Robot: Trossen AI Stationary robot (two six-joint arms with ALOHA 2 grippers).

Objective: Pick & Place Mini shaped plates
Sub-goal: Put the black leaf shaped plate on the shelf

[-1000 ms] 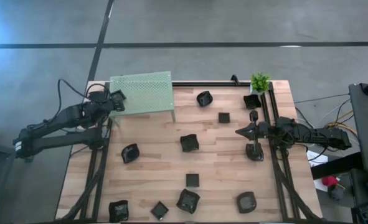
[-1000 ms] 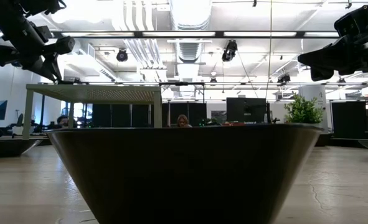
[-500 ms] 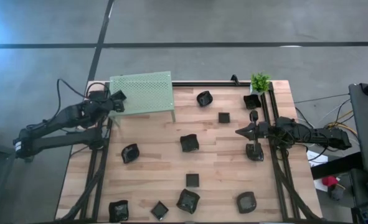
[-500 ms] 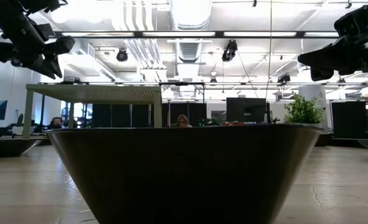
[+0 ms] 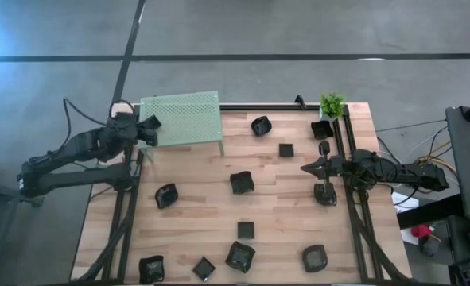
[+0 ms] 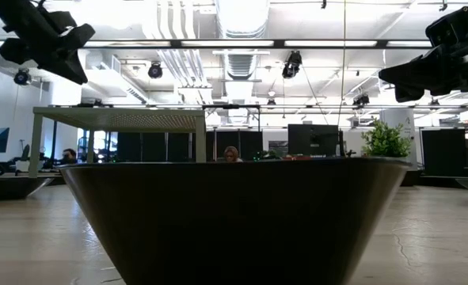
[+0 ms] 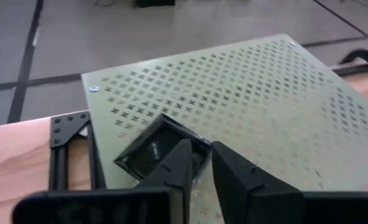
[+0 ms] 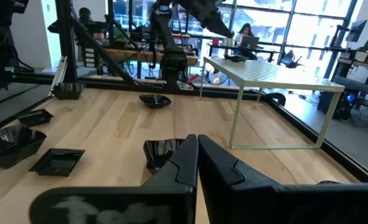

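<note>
Over the green perforated metal platform (image 7: 246, 93), our left tool (image 7: 199, 163) rises clear of a plate.
Narrowed fingers are above the small square black dish (image 7: 160, 148), just ahead; grip empty.

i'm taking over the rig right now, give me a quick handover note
Left gripper: above the near-left corner of the green platform, fingers a little apart, nothing between them.
Right gripper: shut, empty, waiting over the table's right side.
Done: one square mini plate lies on the platform.
Left: about eleven mini plates scattered on the wooden table; one stands by the potted plant.
</note>
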